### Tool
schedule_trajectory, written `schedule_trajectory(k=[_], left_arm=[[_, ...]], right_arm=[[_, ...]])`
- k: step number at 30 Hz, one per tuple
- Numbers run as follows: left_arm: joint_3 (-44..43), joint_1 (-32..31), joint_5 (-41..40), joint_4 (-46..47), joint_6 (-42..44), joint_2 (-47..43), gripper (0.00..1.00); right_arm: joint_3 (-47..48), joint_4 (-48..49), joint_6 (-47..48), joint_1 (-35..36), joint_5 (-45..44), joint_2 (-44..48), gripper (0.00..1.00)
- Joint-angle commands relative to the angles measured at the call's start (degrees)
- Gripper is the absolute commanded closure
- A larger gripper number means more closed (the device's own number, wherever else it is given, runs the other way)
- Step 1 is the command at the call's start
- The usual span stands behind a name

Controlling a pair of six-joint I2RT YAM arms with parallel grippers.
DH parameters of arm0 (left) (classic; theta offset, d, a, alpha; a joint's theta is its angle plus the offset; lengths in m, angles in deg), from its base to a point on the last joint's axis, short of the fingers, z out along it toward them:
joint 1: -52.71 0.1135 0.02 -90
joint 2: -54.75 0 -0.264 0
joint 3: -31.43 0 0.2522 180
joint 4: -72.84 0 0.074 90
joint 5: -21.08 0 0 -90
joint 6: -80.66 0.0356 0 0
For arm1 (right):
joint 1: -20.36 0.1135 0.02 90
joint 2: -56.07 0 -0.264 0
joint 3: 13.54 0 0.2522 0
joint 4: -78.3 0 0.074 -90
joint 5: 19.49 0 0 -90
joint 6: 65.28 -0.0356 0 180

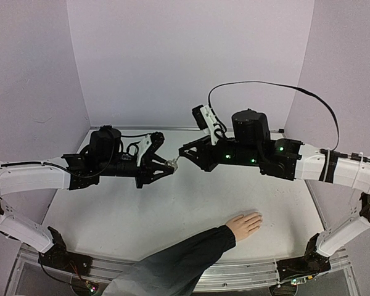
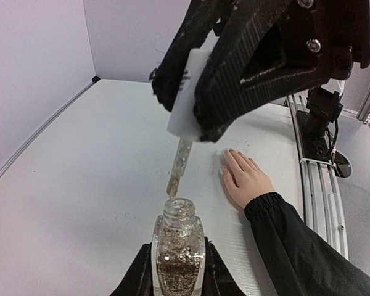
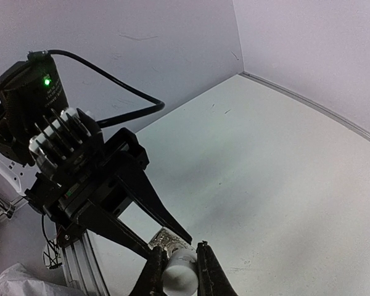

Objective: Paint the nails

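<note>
A pale hand (image 1: pixel 243 224) in a long black sleeve lies flat on the table at the near right, its small nails (image 1: pixel 259 216) pointing right. In the left wrist view the hand (image 2: pixel 246 180) and its nails (image 2: pixel 226 168) lie beyond the bottle. My left gripper (image 1: pixel 166 166) is shut on a small clear glass bottle (image 2: pixel 177 250) of glitter polish, open at the neck. My right gripper (image 3: pixel 179 251) is shut on the white cap (image 3: pixel 180 271). The cap's brush (image 2: pixel 179 165) hangs with its tip just above the bottle's mouth. Both grippers meet above the table's middle.
White walls close in the table's back and sides. The right arm's base (image 2: pixel 320 114) and a metal rail (image 2: pixel 314 185) run along the near edge beside the hand. The sleeve (image 1: pixel 172 265) crosses the front edge between the arm bases.
</note>
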Motion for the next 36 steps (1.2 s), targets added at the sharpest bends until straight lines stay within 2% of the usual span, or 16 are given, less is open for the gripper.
schedule_trajectory(k=[1, 36], left_arm=[[-1.87, -0.05, -0.4, 1.32, 0.68, -1.86, 1.0], [-1.33, -0.05, -0.15, 1.31, 1.21, -3.02, 1.0]], right_arm=[[0.4, 4.54, -0.63, 0.17, -0.29, 2.97, 1.0], [1.09, 4.29, -3.39, 0.2, 4.97, -2.14, 1.0]])
